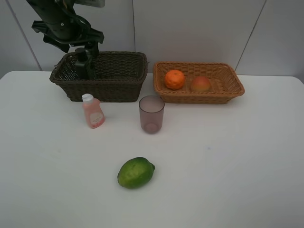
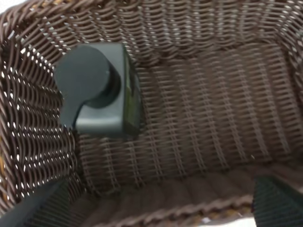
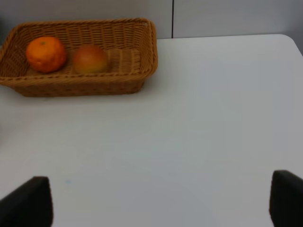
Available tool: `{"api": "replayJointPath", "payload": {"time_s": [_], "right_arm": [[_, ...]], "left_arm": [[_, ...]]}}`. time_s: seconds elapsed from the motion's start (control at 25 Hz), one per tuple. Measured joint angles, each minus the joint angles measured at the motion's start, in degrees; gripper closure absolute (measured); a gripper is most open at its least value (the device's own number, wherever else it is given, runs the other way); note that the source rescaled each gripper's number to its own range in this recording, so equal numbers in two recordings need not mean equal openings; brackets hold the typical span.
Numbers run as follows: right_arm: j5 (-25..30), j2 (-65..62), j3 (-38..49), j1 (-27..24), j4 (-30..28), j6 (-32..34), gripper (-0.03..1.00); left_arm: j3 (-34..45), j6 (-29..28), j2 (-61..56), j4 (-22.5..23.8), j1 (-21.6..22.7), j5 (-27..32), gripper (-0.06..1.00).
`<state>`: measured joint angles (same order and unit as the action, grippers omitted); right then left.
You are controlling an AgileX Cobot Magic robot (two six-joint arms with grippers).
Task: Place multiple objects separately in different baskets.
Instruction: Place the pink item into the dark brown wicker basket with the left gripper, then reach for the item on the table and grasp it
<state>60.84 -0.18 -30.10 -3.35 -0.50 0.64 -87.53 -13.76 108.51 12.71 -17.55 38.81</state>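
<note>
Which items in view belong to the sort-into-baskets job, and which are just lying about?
In the job:
dark brown basket, dark green pump bottle inside it
tan basket, holding the orange and peach
pink bottle, purplish cup and green fruit, out on the table

Not in the job:
only the table and the wall behind

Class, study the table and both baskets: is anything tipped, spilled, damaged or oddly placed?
Nothing stands out. The dark green pump bottle stands upright in the dark brown basket, the orange and peach sit in the tan basket, and the pink bottle, empty cup and green fruit rest on the table.
</note>
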Motion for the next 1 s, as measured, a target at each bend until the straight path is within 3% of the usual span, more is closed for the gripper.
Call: {"api": "replayJointPath", "payload": {"time_s": [0.32, 0.44, 0.72, 1.0], "right_arm": [[0.00, 0.00, 0.00, 0.00, 0.00, 0.00, -0.01], [0.00, 0.00, 0.00, 0.00, 0.00, 0.00, -0.01], [0.00, 0.00, 0.00, 0.00, 0.00, 0.00, -0.01], [0.00, 0.00, 0.00, 0.00, 0.00, 0.00, -0.01]], "left_arm": [[0.19, 0.63, -2.09, -0.43, -4.66, 11.16, -0.05], [2.24, 0.63, -2.14, -1.40, -5.90, 12.55, -0.05], [12.23, 0.67, -2.14, -2.46, -5.99, 7.48, -0.05], [13.73, 2.12, 0.17, -2.29, -5.99, 1.63, -0.05]]}}
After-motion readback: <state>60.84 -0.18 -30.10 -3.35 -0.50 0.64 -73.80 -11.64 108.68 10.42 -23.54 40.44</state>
